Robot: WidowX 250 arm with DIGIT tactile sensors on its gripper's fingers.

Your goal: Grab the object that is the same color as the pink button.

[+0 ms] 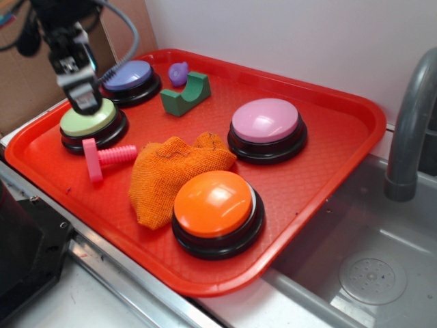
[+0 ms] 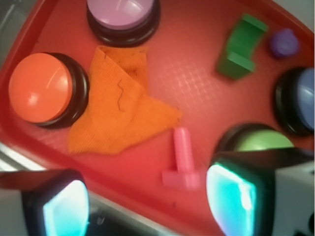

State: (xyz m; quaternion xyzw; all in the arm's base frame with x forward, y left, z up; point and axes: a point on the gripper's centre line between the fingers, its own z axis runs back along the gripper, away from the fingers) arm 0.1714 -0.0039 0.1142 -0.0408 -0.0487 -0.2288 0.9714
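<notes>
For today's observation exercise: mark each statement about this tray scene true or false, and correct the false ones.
1. The pink bolt lies on the red tray beside the orange cloth. True.
2. The hand grips the pink bolt. False: it hovers open above the green button, holding nothing.
3. The tray carries four dome buttons. True.
4. The orange cloth covers the pink button. False: that button is uncovered; the cloth lies next to it.
5. The green block sits near the small purple toy. True.

Red tray [image 1: 341,116] — buttons, pink bolt [image 1: 102,157], orange cloth [image 1: 171,171].
</notes>
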